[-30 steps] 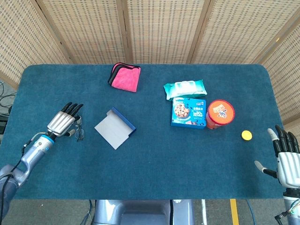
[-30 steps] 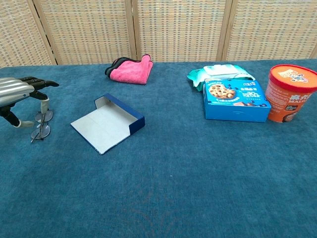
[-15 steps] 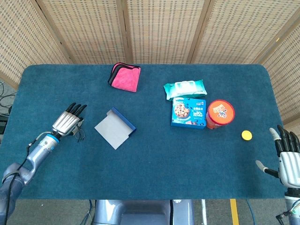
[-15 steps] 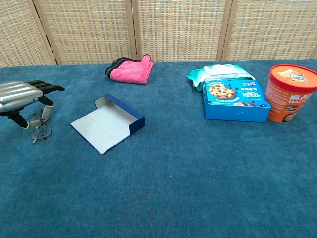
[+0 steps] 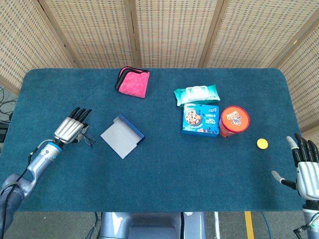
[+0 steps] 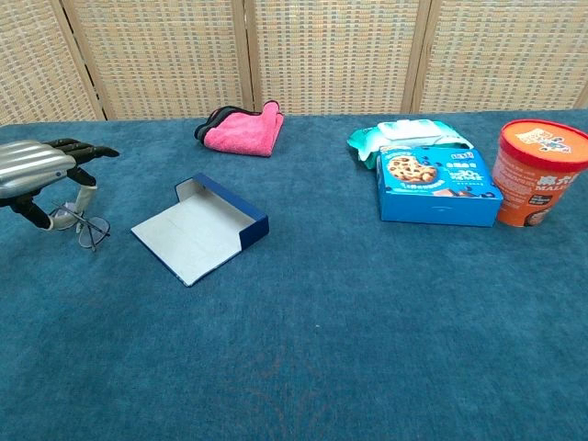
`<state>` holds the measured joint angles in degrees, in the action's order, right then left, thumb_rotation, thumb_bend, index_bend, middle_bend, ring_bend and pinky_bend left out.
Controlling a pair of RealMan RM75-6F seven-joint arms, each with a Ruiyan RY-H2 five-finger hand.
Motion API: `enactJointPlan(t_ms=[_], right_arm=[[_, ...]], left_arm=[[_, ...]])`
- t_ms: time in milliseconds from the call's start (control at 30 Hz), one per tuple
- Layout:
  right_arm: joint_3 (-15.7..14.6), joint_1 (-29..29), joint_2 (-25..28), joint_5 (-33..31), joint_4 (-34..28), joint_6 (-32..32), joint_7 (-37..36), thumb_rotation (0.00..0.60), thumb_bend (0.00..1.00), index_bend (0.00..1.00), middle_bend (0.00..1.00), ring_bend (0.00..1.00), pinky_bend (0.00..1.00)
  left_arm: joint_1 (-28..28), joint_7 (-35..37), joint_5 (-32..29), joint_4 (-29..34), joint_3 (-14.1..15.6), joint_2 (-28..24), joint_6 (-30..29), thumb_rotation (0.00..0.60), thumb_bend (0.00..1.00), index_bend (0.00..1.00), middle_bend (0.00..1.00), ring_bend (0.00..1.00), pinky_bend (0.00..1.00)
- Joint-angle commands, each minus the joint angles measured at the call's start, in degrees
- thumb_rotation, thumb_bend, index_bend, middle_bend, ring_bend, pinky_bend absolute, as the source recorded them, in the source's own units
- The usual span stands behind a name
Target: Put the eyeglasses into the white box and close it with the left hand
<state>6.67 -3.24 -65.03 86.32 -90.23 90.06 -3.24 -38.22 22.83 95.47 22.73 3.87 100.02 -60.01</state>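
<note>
The dark blue felt-covered table spreads under me, with woven rattan screens standing behind it. On its far right sit an orange round tub with a printed lid, a blue cardboard cookie box and, just behind that, a pale green soft pack of wipes. A folded pink cloth with a dark edge lies toward the back, and a small yellow disc rests near my right side.

The white box with its blue outer walls lies open left of centre, its lid flap flat on the felt and nothing inside that I can see.

My left hand is just to the left of that box, palm down, with my dark fingertips reaching forward. In the chest view the thin wire-framed eyeglasses hang tilted beneath my thumb and fingers, which pinch the middle of the frame while the lenses dip toward the felt; whether a lens rim touches the surface I cannot tell. My right hand waits at the near right corner with fingers spread and holding nothing.

By my reckoning the task is in its early part: the glasses are gripped but apart from the box. Carrying them across, laying them inside and folding the lid shut are all left.
</note>
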Motion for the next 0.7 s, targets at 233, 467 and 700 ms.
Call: enactJointPlan(t_ms=[233,467,700], right_arm=[[0.1,0.1,0.7,-0.2,0.0,-0.1,-1.9,0.600,0.00,0.00,0.00,0.00,0.00],[0.3,0.1,1.3,-0.5,0.0,-0.4,-3.7,0.600,0.00,0.00,0.00,0.00,0.00],[0.3,0.1,1.8,-0.8,0.3,-0.7,-5.4,0.600,0.00,0.00,0.00,0.00,0.00]], left_arm=[[-3.5,-8.1,-1.1,23.3,-3.7,-8.7,-5.2,0.600,0.39,0.61,0.00,0.00,0.00],[-6.3,-20.3,-6.3,35.8,-7.7,-8.8,1.2,0.600,0.39,0.61,0.00,0.00,0.00],[-8.3,-27.8,-9.6,34.2,-9.7,-4.4,4.4,0.600,0.39,0.61,0.00,0.00,0.00]])
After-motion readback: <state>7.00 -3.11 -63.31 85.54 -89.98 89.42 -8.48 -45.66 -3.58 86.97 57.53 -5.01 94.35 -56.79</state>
